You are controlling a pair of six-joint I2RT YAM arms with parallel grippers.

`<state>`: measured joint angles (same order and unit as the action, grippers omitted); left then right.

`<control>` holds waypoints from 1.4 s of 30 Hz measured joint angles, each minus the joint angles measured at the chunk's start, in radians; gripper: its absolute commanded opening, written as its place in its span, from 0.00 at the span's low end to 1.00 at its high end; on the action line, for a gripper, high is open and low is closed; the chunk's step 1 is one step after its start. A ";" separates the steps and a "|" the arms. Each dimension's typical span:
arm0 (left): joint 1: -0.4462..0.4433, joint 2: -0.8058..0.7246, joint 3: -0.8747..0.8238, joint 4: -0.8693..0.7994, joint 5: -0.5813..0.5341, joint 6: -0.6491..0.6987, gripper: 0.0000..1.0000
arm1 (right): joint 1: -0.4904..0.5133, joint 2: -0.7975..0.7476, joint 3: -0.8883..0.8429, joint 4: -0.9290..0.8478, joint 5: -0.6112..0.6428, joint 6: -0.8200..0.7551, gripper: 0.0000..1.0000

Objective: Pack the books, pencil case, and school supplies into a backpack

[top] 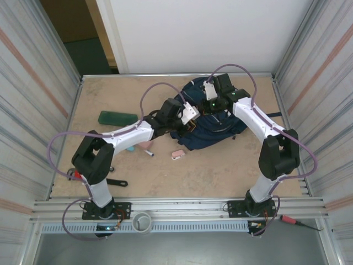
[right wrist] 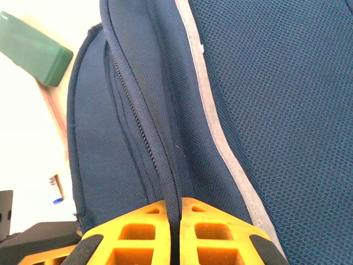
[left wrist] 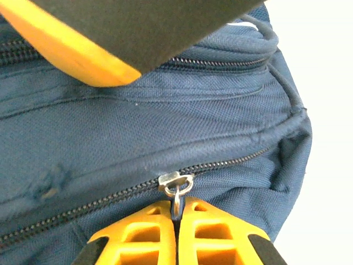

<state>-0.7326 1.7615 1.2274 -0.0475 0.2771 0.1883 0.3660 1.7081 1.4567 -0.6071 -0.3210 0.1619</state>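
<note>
The navy backpack lies at the back middle of the table. My left gripper is shut on the pull tab of a zip, whose metal slider sits just above the fingertips. In the top view the left gripper is at the bag's left side. My right gripper is shut on a corded fabric edge of the backpack, and stands over the bag's top. A green block lies to the left of the bag. The pink pencil case peeks from under my left forearm.
A white marker, a pink eraser and a small teal piece lie in front of the bag. A black spanner rests near the left arm's base. Corrugated walls close in on both sides.
</note>
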 measured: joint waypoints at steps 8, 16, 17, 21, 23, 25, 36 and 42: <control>0.060 -0.028 -0.045 0.039 0.018 -0.023 0.00 | 0.000 0.000 -0.027 0.004 -0.006 -0.064 0.00; 0.117 -0.028 -0.046 0.027 -0.019 -0.064 0.00 | -0.002 -0.023 -0.053 0.007 -0.021 -0.147 0.00; 0.129 -0.028 -0.046 0.023 -0.024 -0.072 0.00 | -0.002 -0.031 -0.060 0.004 -0.021 -0.160 0.00; 0.150 -0.027 -0.046 0.014 -0.039 -0.091 0.00 | -0.002 -0.054 -0.066 -0.023 -0.024 -0.212 0.00; 0.148 -0.026 -0.046 0.012 -0.039 -0.099 0.00 | -0.002 -0.055 -0.066 -0.033 -0.024 -0.230 0.00; 0.142 -0.026 -0.046 0.011 -0.039 -0.105 0.00 | -0.002 -0.055 -0.066 -0.041 -0.019 -0.231 0.02; 0.077 0.005 -0.046 0.016 -0.039 -0.139 0.00 | -0.095 -0.169 -0.282 0.034 -0.067 -0.010 0.57; 0.055 0.010 -0.046 0.020 -0.039 -0.142 0.00 | -0.246 -0.436 -0.542 0.094 -0.080 0.175 0.78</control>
<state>-0.6773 1.7714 1.1812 -0.0273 0.2379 0.0467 0.1200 1.2724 0.9146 -0.5133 -0.4011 0.3367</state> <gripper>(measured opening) 0.056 0.737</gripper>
